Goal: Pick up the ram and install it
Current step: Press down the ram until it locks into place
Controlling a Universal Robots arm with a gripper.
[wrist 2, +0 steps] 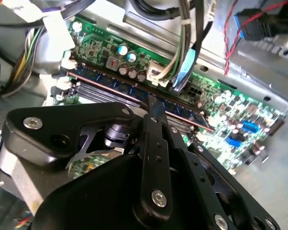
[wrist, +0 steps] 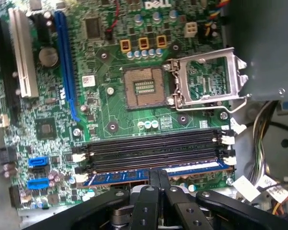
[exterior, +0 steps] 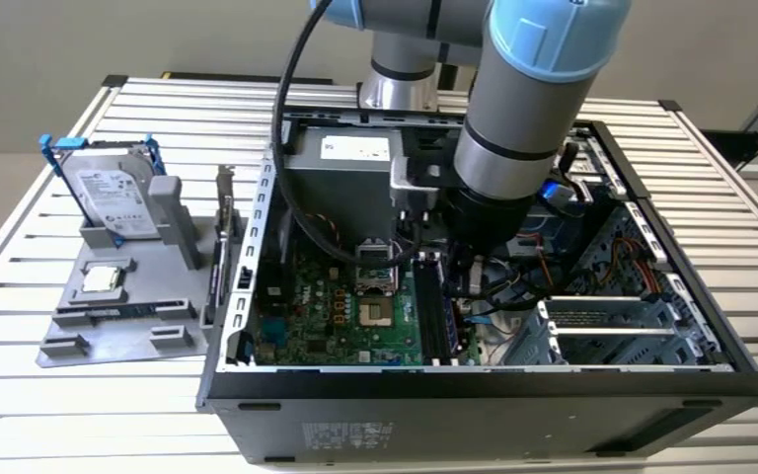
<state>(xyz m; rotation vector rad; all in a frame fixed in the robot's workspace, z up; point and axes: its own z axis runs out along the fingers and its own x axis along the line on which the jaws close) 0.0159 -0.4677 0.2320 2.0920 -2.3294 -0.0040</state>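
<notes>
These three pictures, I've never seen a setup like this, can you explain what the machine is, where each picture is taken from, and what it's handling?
The exterior view shows a grey and blue robot arm reaching down into an open black computer case lying on a slatted metal table. Beside the case, a grey plastic stand holds a silver hard drive in a blue frame. Both wrist views come from cameras riding on the arm, looking past its black gripper at the green motherboard. The gripper's fingertips meet at the ram, a long thin circuit-board stick sitting in the nearest black slot. The silver processor socket stands open.
</notes>
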